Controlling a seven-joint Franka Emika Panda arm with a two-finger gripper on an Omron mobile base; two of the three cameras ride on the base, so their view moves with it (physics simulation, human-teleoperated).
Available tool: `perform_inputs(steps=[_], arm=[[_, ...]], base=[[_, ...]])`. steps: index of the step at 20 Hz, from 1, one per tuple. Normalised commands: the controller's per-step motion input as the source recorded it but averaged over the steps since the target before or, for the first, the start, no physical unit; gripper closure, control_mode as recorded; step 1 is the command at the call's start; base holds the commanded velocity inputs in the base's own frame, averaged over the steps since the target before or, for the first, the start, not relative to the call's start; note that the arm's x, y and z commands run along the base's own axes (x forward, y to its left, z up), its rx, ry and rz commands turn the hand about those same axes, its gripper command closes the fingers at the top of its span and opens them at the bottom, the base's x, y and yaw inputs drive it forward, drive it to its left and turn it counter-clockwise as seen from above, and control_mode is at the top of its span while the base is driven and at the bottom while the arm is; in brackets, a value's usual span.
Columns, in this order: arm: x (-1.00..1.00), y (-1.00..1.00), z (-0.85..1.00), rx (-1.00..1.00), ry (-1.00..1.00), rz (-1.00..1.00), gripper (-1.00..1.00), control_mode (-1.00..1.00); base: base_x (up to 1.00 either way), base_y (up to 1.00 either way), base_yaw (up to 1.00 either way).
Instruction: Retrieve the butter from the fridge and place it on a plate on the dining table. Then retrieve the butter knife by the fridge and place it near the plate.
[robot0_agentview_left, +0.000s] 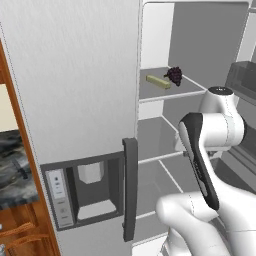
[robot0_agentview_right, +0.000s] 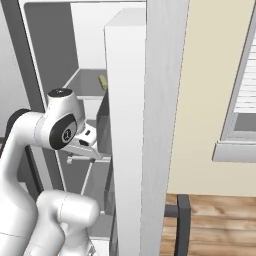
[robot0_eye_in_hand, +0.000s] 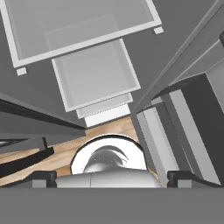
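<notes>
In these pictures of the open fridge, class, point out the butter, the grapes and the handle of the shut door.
butter (robot0_agentview_left: 158, 81): left base view, middle of the pale stick on the upper shelf.
grapes (robot0_agentview_left: 174, 75): left base view, centre of the dark bunch beside the stick.
door handle (robot0_agentview_left: 130, 190): left base view, midway down the dark vertical bar.

No readable text, label, brand or number appears anywhere; the fridge (robot0_agentview_left: 75, 75) dispenser panel (robot0_agentview_left: 59, 192) shows only small blurred marks (too faint to read as words).
</notes>
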Motion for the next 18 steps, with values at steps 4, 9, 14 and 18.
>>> perform_inputs(steps=[4,9,14,18], arm=[[0.0,0.0,0.0,0.0,0.0,0.0,-1.0,1.0],[0.0,0.0,0.0,0.0,0.0,0.0,-1.0,1.0],[0.0,0.0,0.22,-0.04,-0.04,0.0,-1.0,-1.0],[0.01,0.01,0.5,-0.14,-0.1,0.09,-1.0,-1.0]], base=[[0.09,0.0,0.0],[0.04,0.0,0.0],[0.0,0.0,0.0],[0.0,0.0,0.0]])
